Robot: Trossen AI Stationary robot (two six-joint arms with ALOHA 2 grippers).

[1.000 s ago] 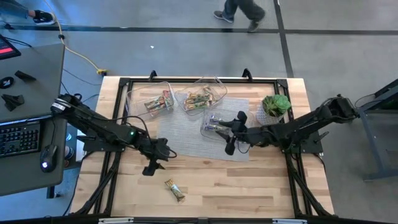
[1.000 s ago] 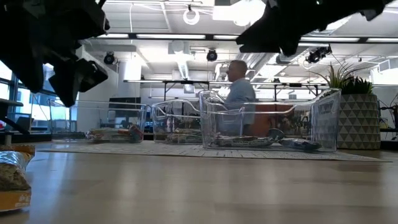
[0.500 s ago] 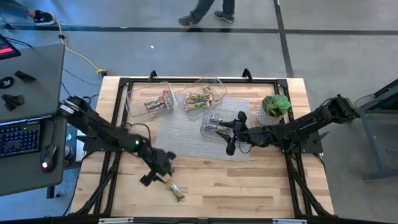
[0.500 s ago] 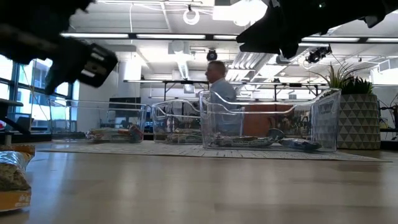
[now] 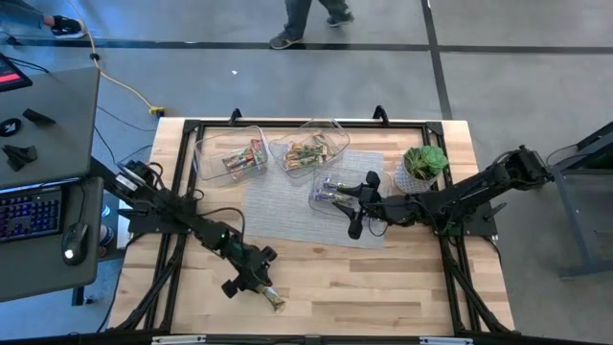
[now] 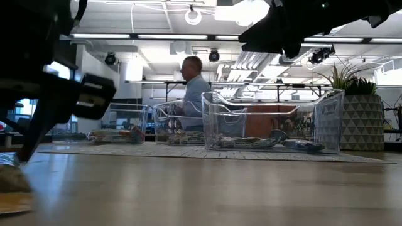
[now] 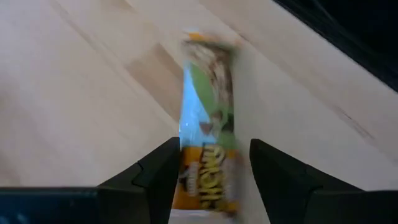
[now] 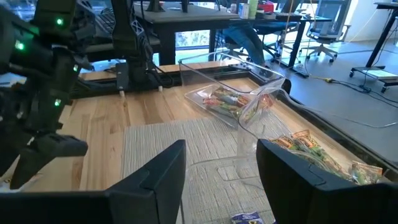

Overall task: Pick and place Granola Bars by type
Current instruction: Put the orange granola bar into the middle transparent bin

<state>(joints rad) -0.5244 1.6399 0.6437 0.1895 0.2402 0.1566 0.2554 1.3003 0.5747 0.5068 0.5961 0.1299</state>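
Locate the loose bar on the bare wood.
High view: the bar lies alone near the table's front edge, left of centre, off the mat. The open left claw straddles its end.

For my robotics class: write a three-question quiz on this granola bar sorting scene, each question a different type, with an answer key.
1. True or false: the left gripper has its open fingers on either side of a granola bar lying on the bare wooden table.
2. How many clear tubs stand at the table's far side? A) two B) three C) five
3. Fill in: the right gripper hovers over the grey ____.

Key: 1 true; 2 B; 3 mat.
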